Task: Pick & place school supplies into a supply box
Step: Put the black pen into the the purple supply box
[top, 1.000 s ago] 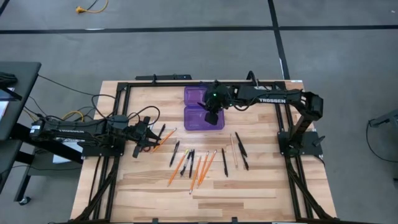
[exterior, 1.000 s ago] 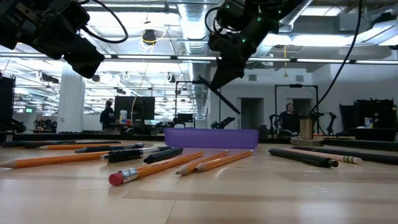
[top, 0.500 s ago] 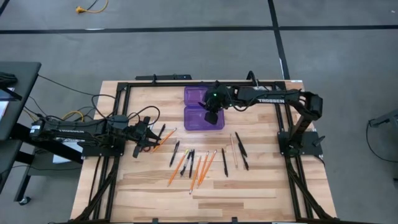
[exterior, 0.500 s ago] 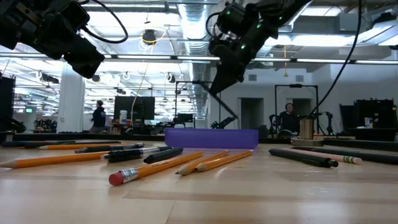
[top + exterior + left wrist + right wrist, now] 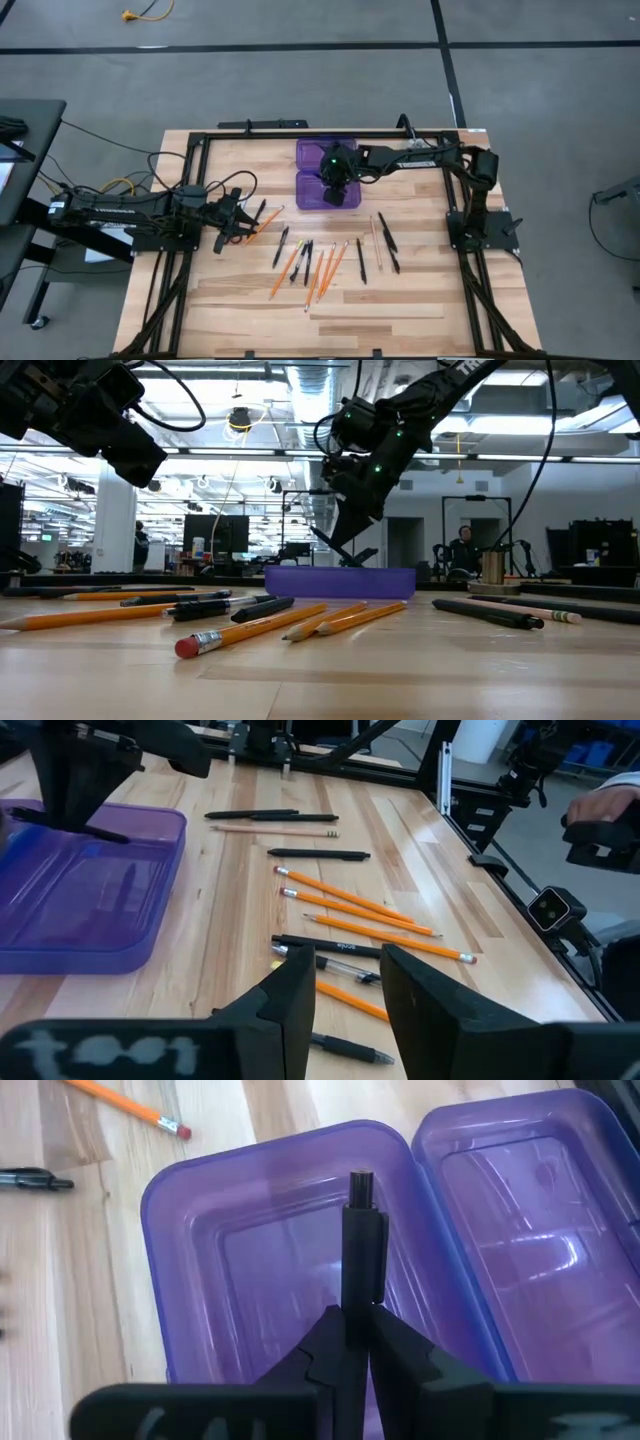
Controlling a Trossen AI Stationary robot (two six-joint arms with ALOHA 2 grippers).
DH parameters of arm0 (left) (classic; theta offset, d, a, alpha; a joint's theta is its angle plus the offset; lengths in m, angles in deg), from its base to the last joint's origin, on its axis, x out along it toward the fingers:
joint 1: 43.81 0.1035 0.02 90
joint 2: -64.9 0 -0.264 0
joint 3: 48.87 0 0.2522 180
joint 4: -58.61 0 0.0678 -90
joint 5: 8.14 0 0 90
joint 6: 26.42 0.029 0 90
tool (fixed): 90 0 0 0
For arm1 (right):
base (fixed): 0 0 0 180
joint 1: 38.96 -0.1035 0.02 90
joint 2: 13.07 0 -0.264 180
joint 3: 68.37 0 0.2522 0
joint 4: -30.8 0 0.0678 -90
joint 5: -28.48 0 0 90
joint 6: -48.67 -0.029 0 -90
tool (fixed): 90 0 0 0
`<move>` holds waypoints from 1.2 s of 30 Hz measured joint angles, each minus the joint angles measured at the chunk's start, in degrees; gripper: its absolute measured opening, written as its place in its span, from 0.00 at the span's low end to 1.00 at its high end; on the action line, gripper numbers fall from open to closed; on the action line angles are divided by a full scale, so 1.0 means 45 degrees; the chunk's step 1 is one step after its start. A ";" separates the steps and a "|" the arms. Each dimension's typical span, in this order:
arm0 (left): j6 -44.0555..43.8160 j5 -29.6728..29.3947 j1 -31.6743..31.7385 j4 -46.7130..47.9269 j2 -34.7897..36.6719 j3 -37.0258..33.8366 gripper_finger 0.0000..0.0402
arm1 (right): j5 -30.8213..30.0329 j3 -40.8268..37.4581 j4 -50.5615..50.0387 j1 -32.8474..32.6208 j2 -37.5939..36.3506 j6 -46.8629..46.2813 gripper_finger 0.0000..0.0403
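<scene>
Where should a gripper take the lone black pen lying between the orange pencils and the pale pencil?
Probably mid-barrel, from straight above, fingers closing across its width. The lone black pen lies flat on the table with bare wood along both long sides, so the fingers can straddle it there without touching the orange pencils or the pale pencil.

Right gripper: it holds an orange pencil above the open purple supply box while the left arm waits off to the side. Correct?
Not quite. The right gripper is shut on a black pen, not an orange pencil, as the right wrist view shows. It does hang over the open purple supply box, and the left gripper waits at the table's left.
</scene>
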 joint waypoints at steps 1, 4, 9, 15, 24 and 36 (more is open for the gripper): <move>0.0000 0.0000 0.0000 -0.0005 0.0000 0.0000 0.26 | 0.0000 0.0005 -0.0032 0.0000 0.0000 0.0000 0.08; 0.0000 -0.0021 -0.0001 0.0000 0.0000 0.0000 0.26 | -0.0014 0.0005 -0.0159 0.0005 0.0000 -0.0021 0.11; 0.0000 -0.0066 -0.0001 -0.0001 0.0000 0.0000 0.26 | -0.0019 0.0005 -0.0304 -0.0006 0.0000 -0.0126 0.15; -0.0005 -0.0068 0.0000 -0.0003 0.0000 0.0000 0.26 | -0.0031 0.0010 -0.0276 -0.0073 -0.0003 -0.0072 0.20; -0.0005 -0.0068 -0.0002 0.0090 0.0000 0.0000 0.26 | -0.0121 0.1387 -0.3644 -0.0079 -0.0029 -0.1090 0.20; 0.0010 -0.0223 -0.0005 0.0189 0.0000 0.0000 0.26 | -0.0146 0.2671 -1.1049 -0.1137 -0.0794 -0.2251 0.19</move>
